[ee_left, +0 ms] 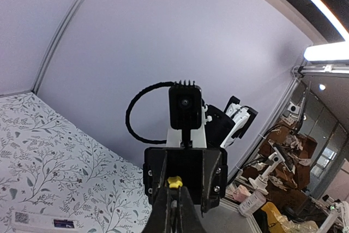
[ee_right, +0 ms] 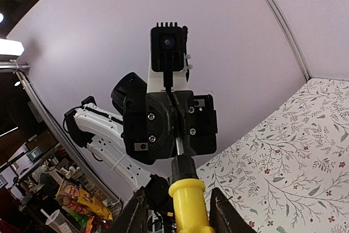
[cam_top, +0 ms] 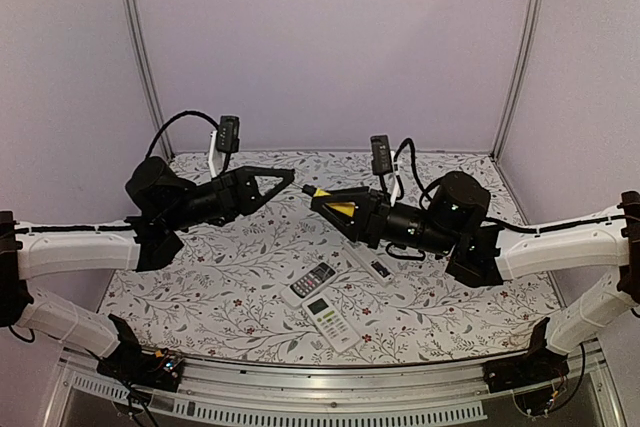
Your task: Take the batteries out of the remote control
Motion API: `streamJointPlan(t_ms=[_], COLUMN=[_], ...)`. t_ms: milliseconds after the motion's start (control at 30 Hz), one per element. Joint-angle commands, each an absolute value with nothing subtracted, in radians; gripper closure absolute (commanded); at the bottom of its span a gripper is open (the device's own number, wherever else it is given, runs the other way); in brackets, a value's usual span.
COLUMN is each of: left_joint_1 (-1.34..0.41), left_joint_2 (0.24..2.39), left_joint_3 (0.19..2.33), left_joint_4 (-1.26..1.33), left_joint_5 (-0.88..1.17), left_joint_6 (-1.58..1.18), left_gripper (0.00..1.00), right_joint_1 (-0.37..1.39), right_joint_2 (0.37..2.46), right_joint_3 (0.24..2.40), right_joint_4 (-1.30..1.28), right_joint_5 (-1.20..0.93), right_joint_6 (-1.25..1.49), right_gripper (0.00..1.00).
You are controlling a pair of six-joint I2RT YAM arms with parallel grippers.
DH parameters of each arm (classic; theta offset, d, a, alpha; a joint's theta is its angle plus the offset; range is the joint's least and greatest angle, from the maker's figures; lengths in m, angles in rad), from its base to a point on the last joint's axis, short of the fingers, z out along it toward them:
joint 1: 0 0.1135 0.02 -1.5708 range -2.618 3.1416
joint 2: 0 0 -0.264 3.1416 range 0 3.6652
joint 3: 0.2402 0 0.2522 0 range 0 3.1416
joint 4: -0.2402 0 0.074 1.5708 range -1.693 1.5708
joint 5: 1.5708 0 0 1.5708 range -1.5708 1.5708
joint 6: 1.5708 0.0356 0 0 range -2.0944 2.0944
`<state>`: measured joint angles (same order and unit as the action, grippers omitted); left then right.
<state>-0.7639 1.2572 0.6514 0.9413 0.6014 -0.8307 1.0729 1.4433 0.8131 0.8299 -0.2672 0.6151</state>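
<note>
The remote controls (cam_top: 333,315), batteries showing in the open back of one, lay near-centre on the desk (cam_top: 230,277), below and nearest the right pincer (cam_top: 315,197), whose jaws flanked a yellow-handled tool (cam_top: 341,210), grip uncertain, while the left pincer (cam_top: 288,177), pressed together, hung slightly farther left.

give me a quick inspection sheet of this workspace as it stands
surface: floral mat covering the table
job's things: three remotes lying close together near the front middle; batteries: seen in the open back of one remote
clutter: yellow-handled tool held in the air between the two hands
hands: left hand shut on the tool's thin shaft; right hand around the yellow handle, a gap showing on one side
cables: black cable loop at the left wrist camera; black cable at the right wrist
surroundings: plain lilac walls, metal corner posts; cluttered room beyond, seen in the wrist views
</note>
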Motion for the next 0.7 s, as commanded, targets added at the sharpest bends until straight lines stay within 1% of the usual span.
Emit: streamJointPlan(t_ms=[0,133,300,333,367,400,433,467,500,533,567,667], left_joint_1=[-0.781,-0.781,-0.781,-0.78,-0.778,-0.775,-0.772,-0.764,-0.755,-0.745,-0.732,-0.697], left_joint_2=[1.278,1.281,1.287,1.287,1.286,1.283,1.279,1.272,1.266,1.262,1.261,1.288], left_joint_3=[0.665,0.661,0.657,0.656,0.656,0.657,0.66,0.666,0.675,0.69,0.706,0.798], left_joint_4=[0.926,0.924,0.914,0.902,0.885,0.857,0.824,0.775,0.718,0.654,0.582,0.344], left_joint_5=[0.598,0.599,0.594,0.59,0.585,0.58,0.57,0.561,0.549,0.538,0.531,0.543], left_joint_6=[-0.812,-0.813,-0.814,-0.809,-0.803,-0.795,-0.782,-0.769,-0.753,-0.737,-0.717,-0.618], left_gripper=[1.0,1.0,1.0,0.92,0.8,0.62,0.42,0.26,0.17,0.12,0.1,0.08], right_joint_1=[1.078,1.078,1.078,1.078,1.078,1.077,1.077,1.076,1.075,1.075,1.076,1.059], right_joint_2=[1.441,1.432,1.418,1.41,1.402,1.384,1.372,1.354,1.331,1.316,1.295,1.247], right_joint_3=[0.828,0.814,0.784,0.772,0.758,0.745,0.737,0.736,0.74,0.748,0.758,0.785], right_joint_4=[0.852,0.867,0.874,0.862,0.851,0.832,0.801,0.745,0.674,0.597,0.509,0.25], right_joint_5=[-0.251,-0.239,-0.205,-0.187,-0.161,-0.137,-0.107,-0.075,-0.041,0.006,0.057,0.187], right_joint_6=[0.614,0.614,0.613,0.611,0.608,0.607,0.604,0.594,0.586,0.571,0.56,0.53], right_gripper=[0.65,0.73,0.89,0.92,0.96,1.0,1.0,1.0,1.0,1.0,1.0,1.0])
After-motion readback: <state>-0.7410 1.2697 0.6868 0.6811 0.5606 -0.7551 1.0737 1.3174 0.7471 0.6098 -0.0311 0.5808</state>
